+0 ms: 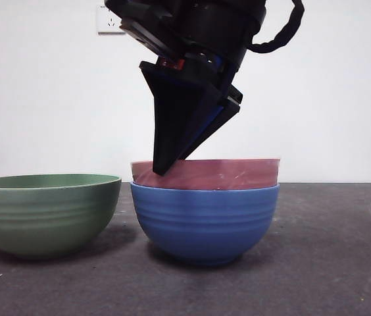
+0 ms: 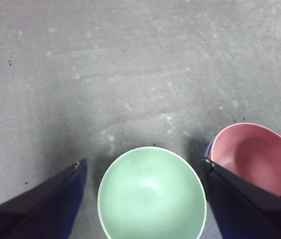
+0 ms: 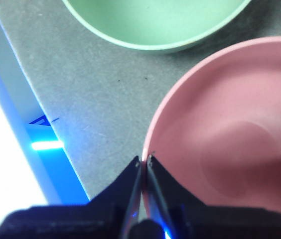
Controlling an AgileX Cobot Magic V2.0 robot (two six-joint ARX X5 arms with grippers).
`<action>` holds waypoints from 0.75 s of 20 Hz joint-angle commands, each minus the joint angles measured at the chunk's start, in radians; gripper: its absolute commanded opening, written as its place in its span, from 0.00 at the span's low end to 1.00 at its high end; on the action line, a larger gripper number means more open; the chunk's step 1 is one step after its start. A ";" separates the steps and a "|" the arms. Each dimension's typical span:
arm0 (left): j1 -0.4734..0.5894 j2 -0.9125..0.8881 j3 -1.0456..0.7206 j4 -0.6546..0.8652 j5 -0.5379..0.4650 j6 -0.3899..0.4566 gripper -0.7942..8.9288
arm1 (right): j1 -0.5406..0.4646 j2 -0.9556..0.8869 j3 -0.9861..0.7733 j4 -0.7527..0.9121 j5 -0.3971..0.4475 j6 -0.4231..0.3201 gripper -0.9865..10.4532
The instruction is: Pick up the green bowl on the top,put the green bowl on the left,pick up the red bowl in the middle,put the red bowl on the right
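We see the right gripper (image 1: 164, 168) with jaws clamped on the red bowl's (image 1: 208, 174) rim at nine o'clock, red bowl nested in a blue bowl (image 1: 205, 220), green bowl (image 1: 44, 210) on the grey surface (image 1: 330, 263) at nine o'clock of the stack, left gripper (image 2: 143, 169) above it, jaws spread

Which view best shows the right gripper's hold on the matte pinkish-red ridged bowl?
The right wrist view: the right gripper pinches the red bowl at its rim. The front view shows the bowl side-on, nested in the blue bowl; the left wrist view shows only its inside.
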 commanded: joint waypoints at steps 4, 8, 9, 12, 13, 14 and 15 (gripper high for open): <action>-0.002 0.000 -0.003 0.022 -0.002 -0.009 0.47 | 0.016 0.004 0.001 0.035 0.035 -0.007 0.08; -0.002 0.002 -0.003 0.028 -0.002 -0.009 0.47 | 0.048 -0.003 0.011 0.053 0.099 -0.007 0.08; -0.002 0.002 -0.003 0.028 -0.002 -0.008 0.47 | 0.055 -0.003 0.017 0.053 0.100 -0.007 0.08; -0.002 0.002 -0.003 0.029 -0.003 -0.006 0.47 | 0.069 -0.007 0.045 0.052 0.163 -0.007 0.08; -0.002 0.002 -0.003 0.029 -0.003 -0.006 0.47 | 0.072 -0.008 0.057 0.051 0.176 -0.007 0.08; -0.002 0.002 -0.003 0.031 -0.003 -0.006 0.47 | 0.072 -0.010 0.068 0.050 0.174 -0.007 0.08; -0.002 0.002 -0.003 0.033 -0.003 -0.006 0.47 | 0.072 -0.018 0.078 0.050 0.175 -0.007 0.08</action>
